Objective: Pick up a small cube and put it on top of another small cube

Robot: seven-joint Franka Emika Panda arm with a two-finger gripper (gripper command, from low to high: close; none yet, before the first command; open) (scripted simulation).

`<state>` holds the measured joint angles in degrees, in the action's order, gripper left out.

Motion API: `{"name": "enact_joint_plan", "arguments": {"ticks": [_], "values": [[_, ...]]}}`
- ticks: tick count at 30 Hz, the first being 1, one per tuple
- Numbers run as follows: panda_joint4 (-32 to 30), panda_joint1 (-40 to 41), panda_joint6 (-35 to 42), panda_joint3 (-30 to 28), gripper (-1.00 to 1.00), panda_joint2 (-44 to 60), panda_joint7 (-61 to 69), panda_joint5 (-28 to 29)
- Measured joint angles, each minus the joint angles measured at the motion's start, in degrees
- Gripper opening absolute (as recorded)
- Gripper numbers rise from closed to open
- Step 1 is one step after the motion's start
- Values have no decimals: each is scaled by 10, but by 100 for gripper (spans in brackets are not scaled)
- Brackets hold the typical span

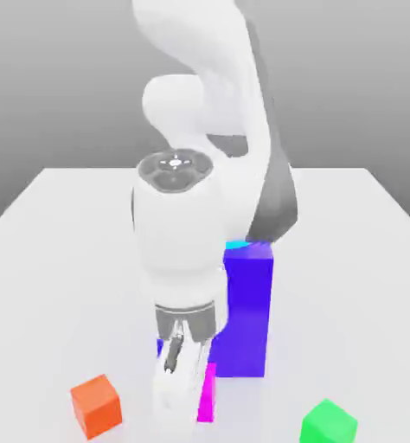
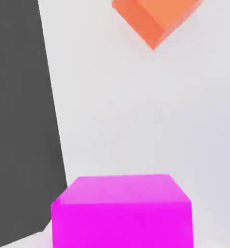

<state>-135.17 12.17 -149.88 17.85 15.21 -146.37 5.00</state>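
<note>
Gripper (image 1: pixel 181 407) is seen low over the table (image 1: pixel 61 225), close to the pink cube (image 2: pixel 122 213), which is not held. Orange cube (image 1: pixel 97 405) sits nearby, blue block (image 1: pixel 247 311) just behind.

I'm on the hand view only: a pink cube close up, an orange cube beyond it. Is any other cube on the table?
Observer: Yes, a green cube sits at the exterior view's lower right, apart from the rest.
Operator: Anything tall nearby?
Observer: A big blue-violet block stands upright behind the arm, close to the pink cube.
Operator: Which side is the orange one?
Observer: The orange cube lies to the exterior view's left of the arm, opposite the green one.
</note>
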Motion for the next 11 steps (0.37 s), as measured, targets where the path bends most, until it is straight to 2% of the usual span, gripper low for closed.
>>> {"name": "enact_joint_plan", "arguments": {"ticks": [3, 7, 8, 11], "values": [[13, -56, 26, 29, -100, -8, -33, 31], [25, -99, -20, 9, -100, 55, -78, 88], [26, -105, -31, 2, 100, 68, -85, 97], [26, -105, -31, 2, 100, 68, -85, 97]]}}
